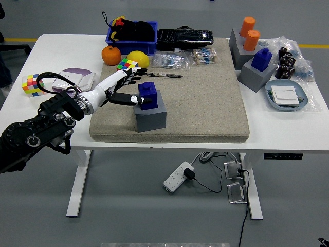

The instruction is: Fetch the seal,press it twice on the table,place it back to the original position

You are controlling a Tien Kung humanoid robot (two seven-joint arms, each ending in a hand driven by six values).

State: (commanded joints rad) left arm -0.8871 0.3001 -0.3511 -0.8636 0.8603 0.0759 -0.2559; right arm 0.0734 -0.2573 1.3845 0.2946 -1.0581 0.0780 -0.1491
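Blue seal (149, 94): block-shaped stamp with a narrower top knob, seated upright in a grey block holder (151, 115) on the left part of a beige felt mat (205, 103).

Left hand (126, 87): white palm, black fingers, reaching in from the left at the end of a black arm (36, 134). The thumb passes across the seal's front face and the other fingers extend behind its top; contact is not clear, and the hand has not closed into a grasp. The seal sits in its holder, not lifted.

Right hand: out of view.

Second blue seal (262, 57): same form, standing in a second grey holder (255, 74) at the mat's right edge, well apart from the first.

Two orange cylinders (250, 32): upright in a grey stand (237, 51), just behind the second holder.

Light blue tray (288, 96): right side of the white table (288, 131), holding a white square item.

Clear plastic bag with dark small objects (287, 63): behind the tray.

Far edge of mat: black packaged item (184, 37), clear bags of small sticks (205, 56), a thin dark tool (167, 75).

Far left part of mat: orange (111, 55), lemon (138, 58), small colour cube (127, 65) between them and the hand; blue bin (132, 36) with dark contents behind; left of the mat, white and purple device (77, 78); second colour cube (32, 85) near the left table edge.

Floor under table: white power strip (177, 176) with cables.
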